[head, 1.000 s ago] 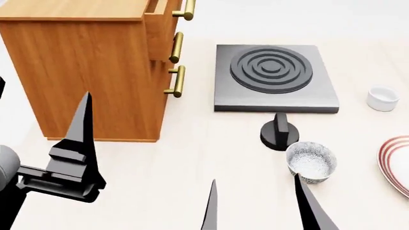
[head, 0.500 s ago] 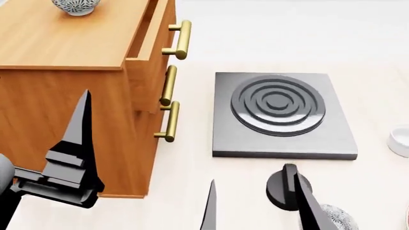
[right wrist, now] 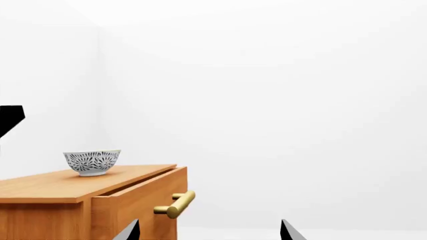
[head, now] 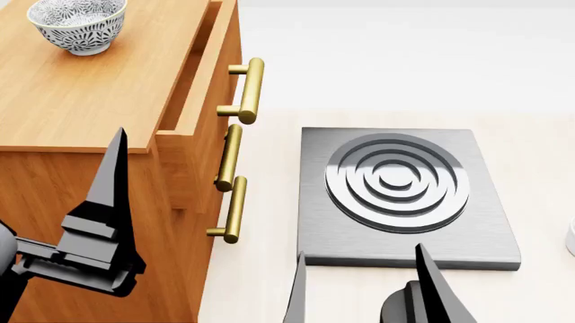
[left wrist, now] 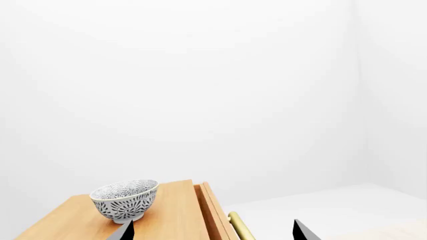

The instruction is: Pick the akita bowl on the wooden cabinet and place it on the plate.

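Raised since 0.5 s ago: head view, cabinet top now fuller. Akita bowl [head: 77, 25]: upright on wooden cabinet [head: 81, 87], far back, untouched. Left gripper [head: 104, 229], right gripper [head: 359, 289]: jaws spread, empty, well short of bowl. Plate: out of view.

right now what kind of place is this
Probably a simulated kitchen mock-up, bare and white-walled: a dark square stove with a ring burner lies on a pale surface beside a wooden cabinet, and a patterned bowl sits on the cabinet's top.
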Controlling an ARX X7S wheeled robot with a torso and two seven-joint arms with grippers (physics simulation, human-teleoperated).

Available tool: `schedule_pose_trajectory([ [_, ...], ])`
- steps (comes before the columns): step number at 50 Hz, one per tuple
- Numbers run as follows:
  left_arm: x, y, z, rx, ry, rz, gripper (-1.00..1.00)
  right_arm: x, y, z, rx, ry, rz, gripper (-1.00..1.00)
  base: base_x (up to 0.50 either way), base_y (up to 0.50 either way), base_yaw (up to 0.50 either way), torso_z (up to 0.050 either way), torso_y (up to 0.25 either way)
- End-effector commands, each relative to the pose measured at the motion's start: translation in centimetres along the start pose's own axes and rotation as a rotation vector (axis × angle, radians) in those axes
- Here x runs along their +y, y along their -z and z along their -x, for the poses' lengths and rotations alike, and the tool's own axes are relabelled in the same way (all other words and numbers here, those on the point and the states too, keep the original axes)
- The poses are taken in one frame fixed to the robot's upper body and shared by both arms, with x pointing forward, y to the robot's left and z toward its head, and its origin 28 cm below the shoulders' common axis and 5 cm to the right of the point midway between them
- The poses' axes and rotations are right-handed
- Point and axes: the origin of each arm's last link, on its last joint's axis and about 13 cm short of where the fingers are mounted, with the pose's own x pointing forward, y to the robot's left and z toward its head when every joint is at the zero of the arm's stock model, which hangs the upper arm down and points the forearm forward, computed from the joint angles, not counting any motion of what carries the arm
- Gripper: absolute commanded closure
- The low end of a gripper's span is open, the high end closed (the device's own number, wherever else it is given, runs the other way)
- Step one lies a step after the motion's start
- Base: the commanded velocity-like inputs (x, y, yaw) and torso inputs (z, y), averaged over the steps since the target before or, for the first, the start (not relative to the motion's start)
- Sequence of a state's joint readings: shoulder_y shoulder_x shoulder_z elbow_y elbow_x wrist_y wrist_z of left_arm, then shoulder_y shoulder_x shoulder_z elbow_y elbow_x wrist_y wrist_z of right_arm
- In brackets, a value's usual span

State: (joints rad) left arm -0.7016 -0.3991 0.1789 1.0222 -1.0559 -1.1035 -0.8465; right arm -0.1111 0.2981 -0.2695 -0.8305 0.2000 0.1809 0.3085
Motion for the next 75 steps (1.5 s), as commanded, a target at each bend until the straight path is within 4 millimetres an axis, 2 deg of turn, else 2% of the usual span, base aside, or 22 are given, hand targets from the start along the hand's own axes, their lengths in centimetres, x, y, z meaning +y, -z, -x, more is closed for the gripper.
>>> schedule_pose_trajectory([
  [1, 0.0, 0.1, 0.1, 0.001, 0.002, -0.002, -1.00, 0.0, 0.1, 0.0, 0.003, 0.000, 0.007, -1.00, 0.00, 0.00, 0.00, 0.000, 0.000],
  [24, -0.2, -0.7, 0.2, -0.011, 0.016, -0.018, -1.00, 0.0, 0.0, 0.0, 0.001, 0.000, 0.006, -1.00, 0.00, 0.00, 0.00, 0.000, 0.000],
  [30, 0.0, -1.3, -0.9, -0.005, -0.007, -0.052, -1.00, 0.0, -0.1, 0.0, -0.001, 0.001, 0.007, -1.00, 0.00, 0.00, 0.00, 0.000, 0.000],
  [37, -0.3, -3.9, -1.8, -0.046, 0.023, -0.099, -1.00, -0.1, -0.1, 0.0, -0.003, 0.005, 0.004, -1.00, 0.00, 0.00, 0.00, 0.000, 0.000],
  [52, -0.6, -7.8, -4.1, -0.075, 0.081, -0.157, -1.00, 0.0, -0.1, 0.0, -0.006, 0.000, 0.003, -1.00, 0.00, 0.00, 0.00, 0.000, 0.000],
  [58, -0.7, -8.7, -6.1, -0.038, 0.129, -0.160, -1.00, 0.0, -0.1, 0.0, -0.006, -0.004, 0.002, -1.00, 0.00, 0.00, 0.00, 0.000, 0.000],
  [62, -0.3, -9.4, -7.9, 0.018, 0.154, -0.098, -1.00, 0.0, -0.1, 0.0, -0.005, -0.005, 0.002, -1.00, 0.00, 0.00, 0.00, 0.000, 0.000],
  [65, 0.1, -9.9, -10.1, 0.090, 0.163, -0.054, -1.00, -0.1, -0.1, 0.0, -0.006, -0.001, 0.001, -1.00, 0.00, 0.00, 0.00, 0.000, 0.000],
  [69, 0.6, -10.5, -12.0, 0.133, 0.161, -0.030, -1.00, 0.0, -0.1, 0.0, -0.007, -0.004, -0.001, -1.00, 0.00, 0.00, 0.00, 0.000, 0.000],
  [72, 0.7, -10.6, -12.3, 0.137, 0.154, -0.031, -1.00, 0.0, -0.1, 0.0, -0.007, -0.005, 0.000, -1.00, 0.00, 0.00, 0.00, 0.000, 0.000],
  [73, 1.0, -11.0, -13.2, 0.174, 0.134, -0.040, -1.00, 0.0, -0.1, 0.1, -0.006, -0.006, 0.001, -1.00, 0.00, 0.00, 0.00, 0.000, 0.000],
  [75, 1.3, -11.6, -13.6, 0.169, 0.127, -0.034, -1.00, 0.0, -0.2, 0.1, -0.006, -0.006, 0.001, -1.00, 0.00, 0.00, 0.00, 0.000, 0.000],
])
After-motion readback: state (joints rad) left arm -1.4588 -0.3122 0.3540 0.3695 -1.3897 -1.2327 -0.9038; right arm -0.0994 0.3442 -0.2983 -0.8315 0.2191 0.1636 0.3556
